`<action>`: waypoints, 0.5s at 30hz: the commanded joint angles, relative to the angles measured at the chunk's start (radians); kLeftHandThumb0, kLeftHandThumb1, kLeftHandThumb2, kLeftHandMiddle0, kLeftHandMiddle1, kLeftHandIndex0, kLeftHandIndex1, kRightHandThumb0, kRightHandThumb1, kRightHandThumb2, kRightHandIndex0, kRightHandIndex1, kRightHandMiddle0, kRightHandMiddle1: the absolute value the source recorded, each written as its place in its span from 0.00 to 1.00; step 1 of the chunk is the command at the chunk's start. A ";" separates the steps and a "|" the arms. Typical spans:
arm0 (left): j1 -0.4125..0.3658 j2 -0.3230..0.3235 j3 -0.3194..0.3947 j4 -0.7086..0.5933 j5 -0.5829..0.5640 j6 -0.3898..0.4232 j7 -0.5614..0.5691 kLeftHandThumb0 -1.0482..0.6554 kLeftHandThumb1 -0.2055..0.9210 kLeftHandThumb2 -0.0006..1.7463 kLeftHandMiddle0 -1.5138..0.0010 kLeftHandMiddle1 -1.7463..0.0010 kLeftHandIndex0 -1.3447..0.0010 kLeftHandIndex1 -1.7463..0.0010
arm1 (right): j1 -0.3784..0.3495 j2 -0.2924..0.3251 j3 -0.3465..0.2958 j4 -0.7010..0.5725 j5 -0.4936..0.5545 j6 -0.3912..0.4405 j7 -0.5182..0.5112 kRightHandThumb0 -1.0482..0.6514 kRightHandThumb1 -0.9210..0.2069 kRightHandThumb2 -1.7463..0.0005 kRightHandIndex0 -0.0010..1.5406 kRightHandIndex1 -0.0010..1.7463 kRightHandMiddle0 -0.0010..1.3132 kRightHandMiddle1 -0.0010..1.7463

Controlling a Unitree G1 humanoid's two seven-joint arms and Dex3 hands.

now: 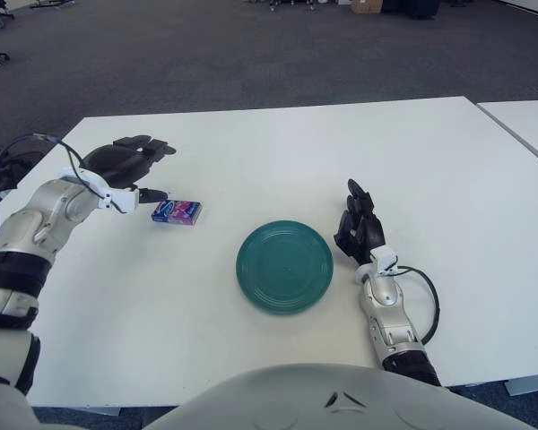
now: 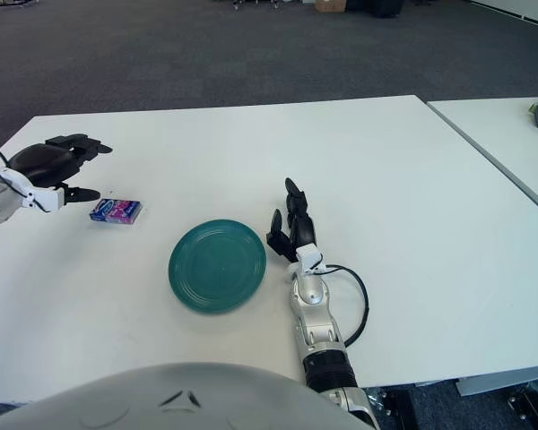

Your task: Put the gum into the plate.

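A small blue and purple gum pack (image 1: pixel 177 212) lies flat on the white table (image 1: pixel 278 152), left of a round green plate (image 1: pixel 284 267). My left hand (image 1: pixel 133 168) hovers just left of the gum with its fingers spread, holding nothing; the thumb tip points at the pack from a short gap. In the right eye view the gum pack (image 2: pixel 116 210) and left hand (image 2: pixel 61 168) stand the same way. My right hand (image 1: pixel 360 226) shows just right of the plate, fingers relaxed and empty.
A second white table (image 1: pixel 524 125) stands at the right, separated by a narrow gap. Dark carpet lies beyond the far edge. My own grey torso (image 1: pixel 323 399) fills the bottom of the view.
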 commanded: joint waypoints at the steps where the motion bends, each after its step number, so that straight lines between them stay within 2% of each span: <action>1: -0.059 0.026 -0.045 0.076 0.028 -0.017 -0.020 0.00 1.00 0.22 0.95 1.00 1.00 0.66 | 0.030 -0.011 -0.009 0.064 -0.008 0.030 -0.006 0.25 0.00 0.44 0.08 0.01 0.00 0.18; 7: -0.115 0.006 -0.088 0.178 0.022 -0.042 -0.038 0.00 1.00 0.20 0.97 1.00 1.00 0.67 | 0.023 -0.014 -0.015 0.080 -0.003 0.025 -0.007 0.26 0.00 0.43 0.08 0.01 0.00 0.18; 15: -0.193 -0.035 -0.145 0.340 0.019 -0.076 -0.005 0.00 1.00 0.19 0.99 1.00 1.00 0.68 | 0.018 -0.015 -0.022 0.090 -0.003 0.027 -0.012 0.26 0.00 0.43 0.08 0.00 0.00 0.19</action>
